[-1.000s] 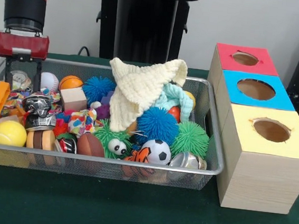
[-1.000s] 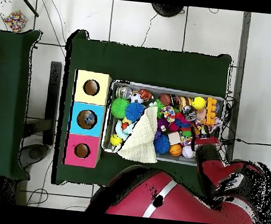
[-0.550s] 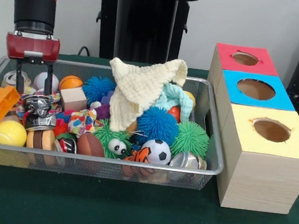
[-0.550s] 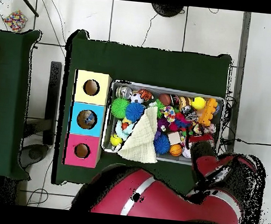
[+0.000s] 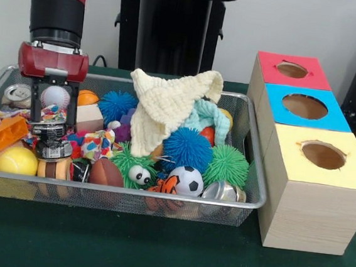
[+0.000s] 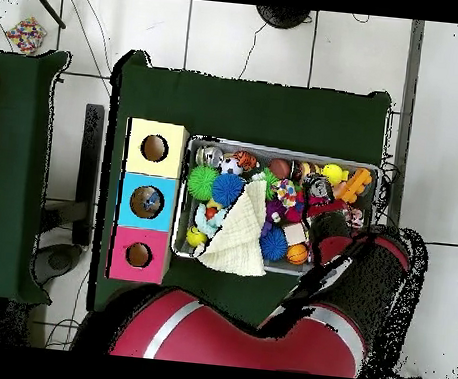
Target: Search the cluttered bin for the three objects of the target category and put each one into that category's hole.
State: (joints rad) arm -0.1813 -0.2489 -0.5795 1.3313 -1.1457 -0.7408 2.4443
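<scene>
Three holed boxes [image 5: 308,146]; two green balls [image 5: 227,165].

Green-clothed bench [image 5: 153,257] across the lower frame, backed by a plain pale wall [image 5: 302,25]. From overhead, set on a white tiled floor [image 6: 238,38] with dark cables [image 6: 78,22] trailing, and a second green-covered bench [image 6: 8,176] at the left edge.

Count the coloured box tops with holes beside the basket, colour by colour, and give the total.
Red top: 1
Blue top: 1
Yellow top: 1
Total: 3
</scene>
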